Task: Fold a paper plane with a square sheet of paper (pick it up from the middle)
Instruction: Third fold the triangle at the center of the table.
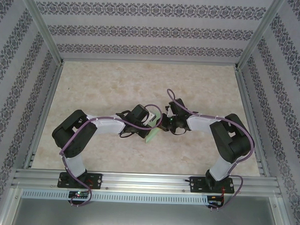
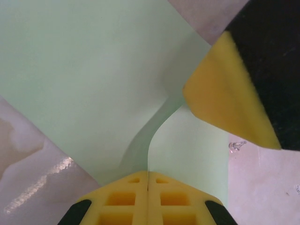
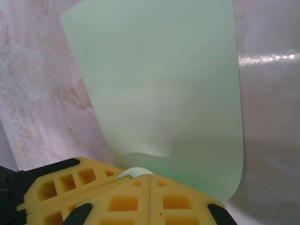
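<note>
The left claw [image 2: 148,180] is clamping the pale green paper [image 2: 84,70], which is fanning out ahead of it. The right claw [image 3: 150,182] is pinching the same paper just beside, at the middle of the tabletop [image 1: 116,81].

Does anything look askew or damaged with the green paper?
Nothing torn. The sheet of paper is buckled, not flat: it bows into a soft ridge at the left gripper and curls at the right gripper, both shut on it.

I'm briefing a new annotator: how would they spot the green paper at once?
On the beige marbled table, look at the middle, where the left gripper and right gripper meet. Both pinch the pale green paper, the only thin, coloured, curling thing there.
</note>
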Controlling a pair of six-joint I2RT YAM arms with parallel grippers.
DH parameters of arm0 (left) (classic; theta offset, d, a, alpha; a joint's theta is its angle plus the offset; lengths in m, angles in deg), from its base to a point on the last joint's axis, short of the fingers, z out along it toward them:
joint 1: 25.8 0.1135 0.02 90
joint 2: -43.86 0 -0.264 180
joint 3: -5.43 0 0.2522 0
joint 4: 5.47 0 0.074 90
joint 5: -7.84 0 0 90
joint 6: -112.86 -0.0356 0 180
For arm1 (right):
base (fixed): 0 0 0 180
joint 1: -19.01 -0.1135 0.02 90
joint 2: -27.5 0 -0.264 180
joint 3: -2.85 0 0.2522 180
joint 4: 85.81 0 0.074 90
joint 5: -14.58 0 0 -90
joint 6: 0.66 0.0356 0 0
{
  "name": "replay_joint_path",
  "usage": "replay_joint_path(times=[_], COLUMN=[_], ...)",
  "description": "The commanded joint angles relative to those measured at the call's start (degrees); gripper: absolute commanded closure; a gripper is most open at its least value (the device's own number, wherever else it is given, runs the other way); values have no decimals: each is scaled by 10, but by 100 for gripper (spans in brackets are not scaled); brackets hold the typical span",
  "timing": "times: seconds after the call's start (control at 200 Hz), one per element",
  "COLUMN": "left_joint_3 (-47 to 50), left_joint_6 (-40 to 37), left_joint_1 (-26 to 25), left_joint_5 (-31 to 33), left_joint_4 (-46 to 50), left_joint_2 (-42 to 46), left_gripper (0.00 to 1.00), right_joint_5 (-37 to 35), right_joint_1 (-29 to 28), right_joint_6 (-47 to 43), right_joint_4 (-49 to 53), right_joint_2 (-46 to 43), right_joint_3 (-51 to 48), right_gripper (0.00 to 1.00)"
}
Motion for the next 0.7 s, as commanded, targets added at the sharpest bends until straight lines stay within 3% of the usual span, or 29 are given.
replay_joint_path(times=[0.0, 0.22, 0.694], left_joint_3=[10, 12, 21], left_joint_6=[3, 1, 9], left_joint_1=[5, 5, 5], left_joint_5=[8, 9, 12], left_joint_4=[13, 16, 18], left_joint_2=[-3, -1, 0], left_gripper=[100, 100, 100], right_joint_5=[9, 20, 26], right_joint_1=[12, 10, 16], right_joint_6=[-4, -3, -3], right_joint_4=[-18, -36, -76], right_joint_2=[-21, -46, 21], right_joint_3=[-5, -31, -35], right_gripper=[100, 99, 99])
